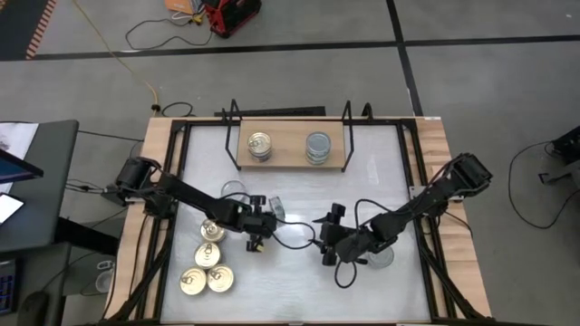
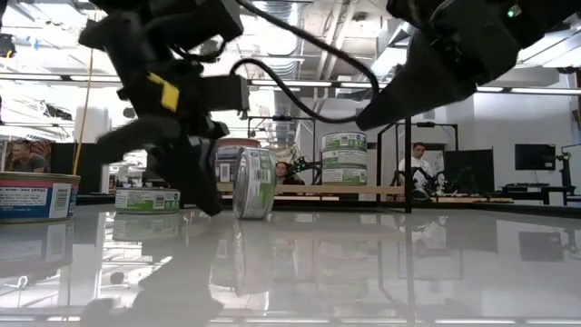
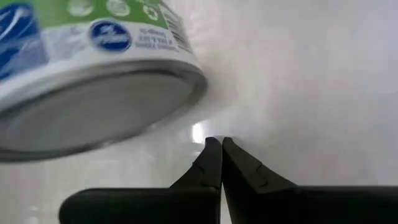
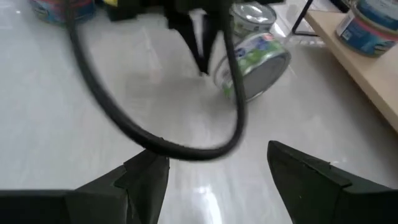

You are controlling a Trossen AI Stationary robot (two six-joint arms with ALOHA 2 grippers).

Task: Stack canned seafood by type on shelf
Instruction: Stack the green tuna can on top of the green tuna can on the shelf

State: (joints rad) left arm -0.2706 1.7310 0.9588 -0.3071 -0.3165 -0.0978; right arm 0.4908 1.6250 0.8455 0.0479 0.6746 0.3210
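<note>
Your left claw [image 1: 262, 232] sits a little left of the centre of the white surface [image 1: 299, 186], its two dark fingers [image 3: 214, 163] pressed tight together and holding nothing. Just at its two o'clock in the high view, a round tin with a green-and-white label and a plain silver-grey lid [image 1: 275, 207] stands tilted on its edge, near the fingertips; whether they touch it you cannot tell.

Your right claw [image 1: 331, 237] hovers just right of centre with its fingers spread wide and empty, a black cable [image 4: 155, 140] looping across in front of it.

At twelve o'clock stands the low light-wood shelf in a black wire frame [image 1: 288, 159]. On it you have a gold-lidded stack of tins [image 1: 260, 145] toward the left and a silver-grey-lidded stack [image 1: 318, 147] toward the right, well apart.

At seven o'clock, a cluster of gold pull-tab tins [image 1: 207, 263] lies flat on the surface. Another silver-grey tin [image 1: 233, 191] lies at ten o'clock of the left claw, and one more [image 1: 381, 257] is partly hidden under your right arm.
</note>
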